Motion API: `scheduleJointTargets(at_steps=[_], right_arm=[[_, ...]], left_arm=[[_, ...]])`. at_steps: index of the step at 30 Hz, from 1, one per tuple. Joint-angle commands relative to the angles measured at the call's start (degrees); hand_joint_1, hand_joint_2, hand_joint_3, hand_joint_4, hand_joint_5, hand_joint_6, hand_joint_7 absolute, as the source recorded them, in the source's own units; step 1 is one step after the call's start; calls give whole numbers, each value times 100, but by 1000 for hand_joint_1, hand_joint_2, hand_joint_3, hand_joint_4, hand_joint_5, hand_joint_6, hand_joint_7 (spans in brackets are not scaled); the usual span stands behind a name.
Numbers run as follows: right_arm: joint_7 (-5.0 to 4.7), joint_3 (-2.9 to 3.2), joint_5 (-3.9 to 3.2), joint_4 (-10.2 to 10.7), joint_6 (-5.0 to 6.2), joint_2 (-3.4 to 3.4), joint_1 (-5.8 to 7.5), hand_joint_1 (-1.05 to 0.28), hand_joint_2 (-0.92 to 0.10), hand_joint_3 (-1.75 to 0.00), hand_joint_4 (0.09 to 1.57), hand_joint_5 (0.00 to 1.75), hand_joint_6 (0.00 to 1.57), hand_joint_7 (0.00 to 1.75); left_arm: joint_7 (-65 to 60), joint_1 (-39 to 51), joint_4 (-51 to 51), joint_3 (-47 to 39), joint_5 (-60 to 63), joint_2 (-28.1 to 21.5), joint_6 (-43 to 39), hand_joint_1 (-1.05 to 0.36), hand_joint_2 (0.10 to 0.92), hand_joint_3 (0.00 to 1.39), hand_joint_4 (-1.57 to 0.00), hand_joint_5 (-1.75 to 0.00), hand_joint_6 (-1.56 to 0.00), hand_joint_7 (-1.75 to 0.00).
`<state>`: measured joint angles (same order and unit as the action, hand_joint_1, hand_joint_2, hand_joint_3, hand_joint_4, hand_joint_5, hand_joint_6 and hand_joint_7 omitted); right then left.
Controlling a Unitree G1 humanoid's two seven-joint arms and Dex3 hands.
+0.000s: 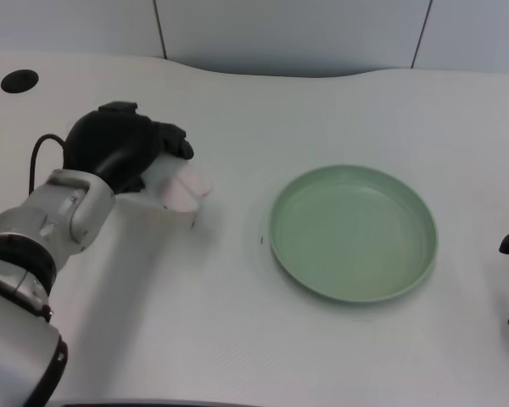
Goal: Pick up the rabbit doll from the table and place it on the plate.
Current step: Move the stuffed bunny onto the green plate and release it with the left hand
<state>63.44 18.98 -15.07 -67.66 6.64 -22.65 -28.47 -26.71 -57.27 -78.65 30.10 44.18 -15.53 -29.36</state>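
The rabbit doll [185,187], white with a pink part, is at the left hand [123,146], left of the middle of the white bench [237,322]. The black fingers curl over the top and the back of the doll and hold it; only its front side shows. I cannot tell if it touches the bench surface or is a little above it. There is one doll and one plate [353,232]. The plate is green, round, with a low raised rim, and stands to the right of the doll, apart from it. Between the doll and the plate rim there is a strip of bare bench. The far edge of the bench curves behind the plate.
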Motion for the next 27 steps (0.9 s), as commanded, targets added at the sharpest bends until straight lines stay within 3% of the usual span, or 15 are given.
scheduleJointTargets(at_steps=[1,4,10,21,22,24,27], right_arm=[[-31,-12,-27,43,102,-28,89,-398,-921,-150,1556,1746,1228,1746],[-42,-16,-20,32,147,-24,95,-392,-921,-164,1554,1746,1259,1746],[-24,-55,11,9,250,-26,101,-410,-921,-184,1546,1746,1268,1746],[-26,-71,-2,3,260,-29,101,-409,-921,-186,1551,1746,1293,1746],[-62,-73,-8,22,203,-16,99,-409,-921,-186,1551,1746,1294,1746],[-108,-77,-17,48,131,2,98,-397,-921,-185,1552,1746,1298,1746],[-89,-63,-41,44,182,31,110,-397,-921,-198,1564,1746,1325,1746]], left_arm=[[-245,-257,90,-28,-30,-78,-347,328,906,9,-608,-1424,-992,-453],[-297,-355,104,-11,-26,-12,-523,298,889,1,-594,-1504,-967,-522],[-376,-475,108,43,19,85,-647,264,844,0,-628,-1447,-950,-601],[-387,-478,100,50,19,86,-652,262,844,0,-626,-1452,-920,-660],[-315,-626,101,122,63,382,-653,262,844,0,-626,-1452,-917,-664],[-228,-813,99,215,118,755,-653,-12,867,9,-603,-1608,-790,-956],[-177,-984,60,393,239,1207,-484,-93,850,7,-620,-1637,-752,-1112]])
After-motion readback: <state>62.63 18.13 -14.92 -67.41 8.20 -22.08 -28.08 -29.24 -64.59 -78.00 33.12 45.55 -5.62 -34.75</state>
